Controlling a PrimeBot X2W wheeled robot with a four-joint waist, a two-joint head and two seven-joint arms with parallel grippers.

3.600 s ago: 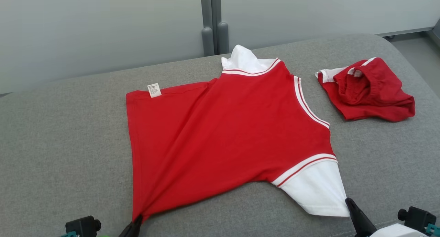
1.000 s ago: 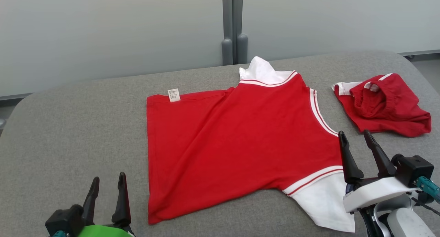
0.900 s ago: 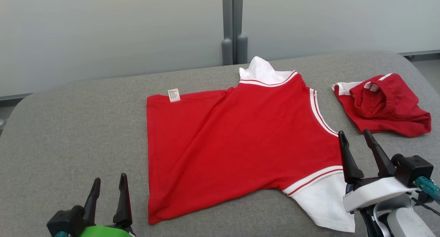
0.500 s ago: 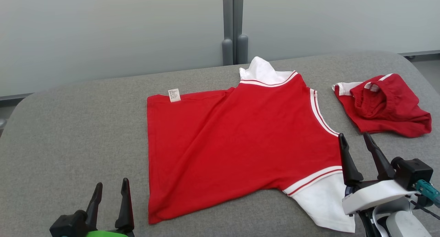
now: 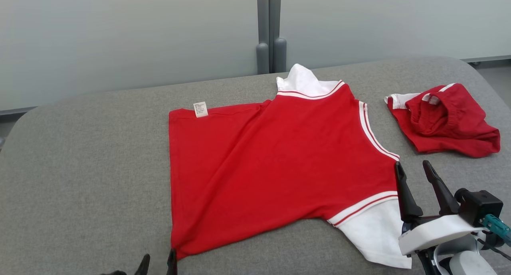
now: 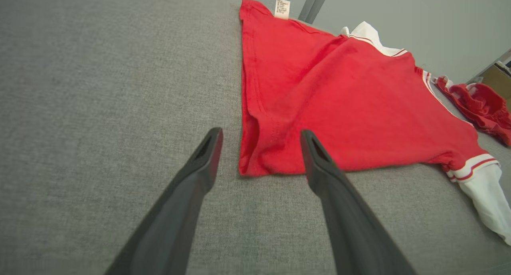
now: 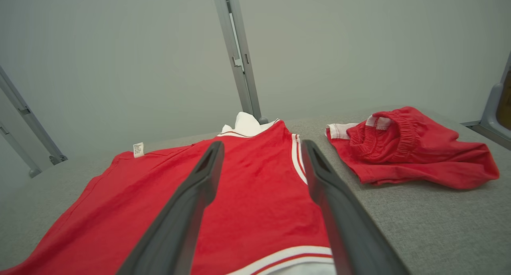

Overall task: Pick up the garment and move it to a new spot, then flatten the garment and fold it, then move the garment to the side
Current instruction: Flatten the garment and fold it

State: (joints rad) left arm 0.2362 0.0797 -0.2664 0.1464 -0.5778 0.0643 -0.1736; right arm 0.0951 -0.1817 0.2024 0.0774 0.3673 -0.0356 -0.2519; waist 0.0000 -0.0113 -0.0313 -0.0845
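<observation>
Red shirt [image 5: 279,155] lies flat on the grey counter [image 5: 80,167]; left hand [image 6: 260,133], spread, straddles its near hem corner; right hand [image 5: 411,165], spread, hovers by the white sleeve [image 5: 371,235]

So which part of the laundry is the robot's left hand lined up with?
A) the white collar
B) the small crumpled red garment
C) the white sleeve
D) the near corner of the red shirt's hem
D: in the left wrist view the open left hand has its two fingers either side of the near hem corner of the red shirt.
</observation>
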